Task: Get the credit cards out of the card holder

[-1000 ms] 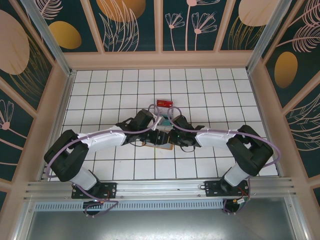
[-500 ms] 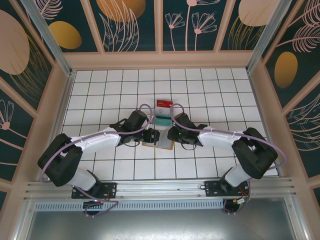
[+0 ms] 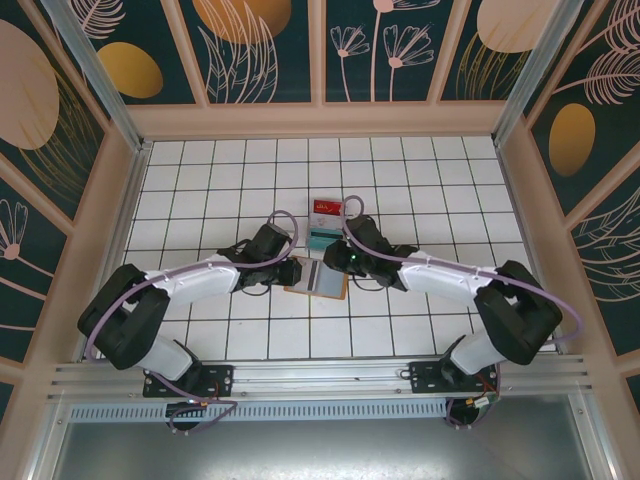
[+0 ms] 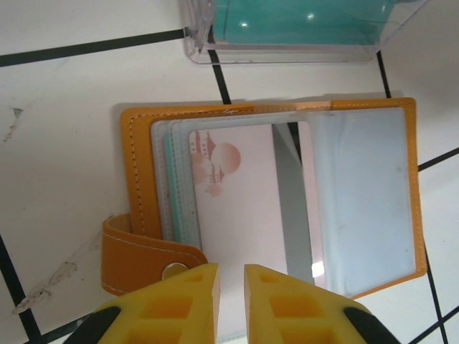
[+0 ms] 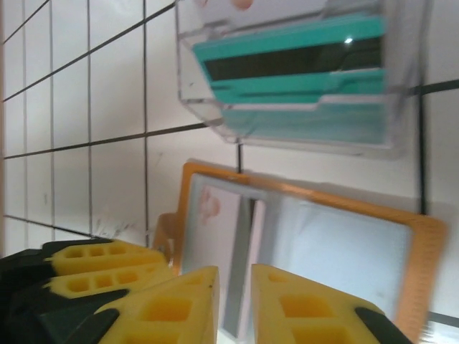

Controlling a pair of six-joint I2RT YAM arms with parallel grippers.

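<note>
Both pairs of jaws have narrowed to a slit, left gripper [image 4: 231, 287] and right gripper [image 5: 234, 301] flanking the open card holder [image 3: 325, 280] flat on the tiles [image 3: 200, 190]; whether they pinch anything I cannot tell.

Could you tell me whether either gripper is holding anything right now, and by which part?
It cannot be told: left gripper and right gripper stand nearly closed over the open orange-tan card holder, with no grip visible.

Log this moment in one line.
card holder: open flat | pale card: in its sleeve | left claw: at holder edge, narrow gap | right claw: above holder, narrow gap
</note>
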